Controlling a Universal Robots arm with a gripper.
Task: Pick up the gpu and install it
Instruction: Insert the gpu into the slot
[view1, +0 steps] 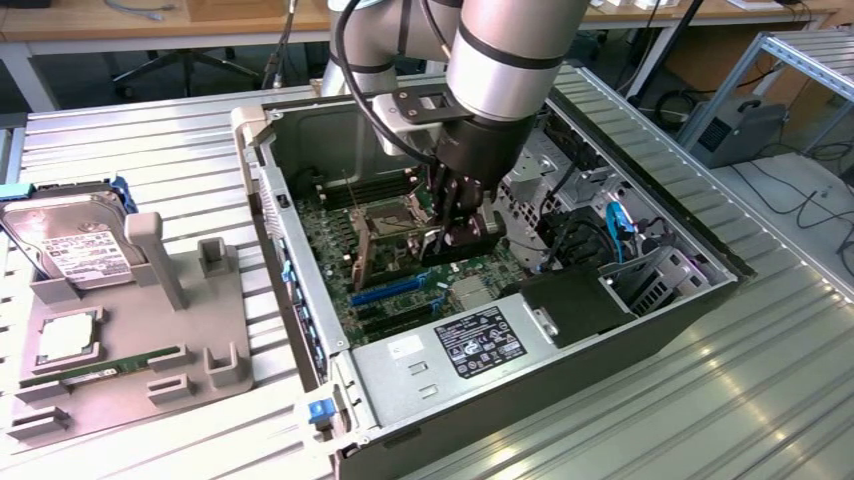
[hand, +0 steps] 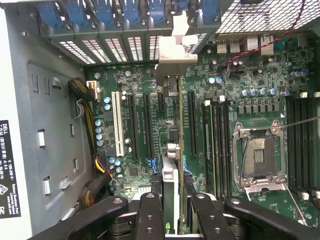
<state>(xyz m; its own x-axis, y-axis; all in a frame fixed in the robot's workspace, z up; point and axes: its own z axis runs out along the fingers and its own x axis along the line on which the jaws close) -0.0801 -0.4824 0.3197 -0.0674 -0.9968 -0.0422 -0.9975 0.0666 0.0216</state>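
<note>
My exterior view looks down at an angle on the open computer case, while my wrist view stares straight down, close over its motherboard, which both share

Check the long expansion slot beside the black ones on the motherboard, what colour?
White. The slot shows best in the wrist view, next to the black slots.

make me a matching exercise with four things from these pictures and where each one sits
Things:
1. gpu
2. hard drive
3. RAM stick
4. power supply

Places:
A. lying low at the front of the grey fixture
B. inside the case corner, black label up
C. standing in the grey fixture's rear holder
D. edge-on between the end effector's fingers, over the motherboard slots

Pairs: 1-D, 2-C, 3-A, 4-B
</note>
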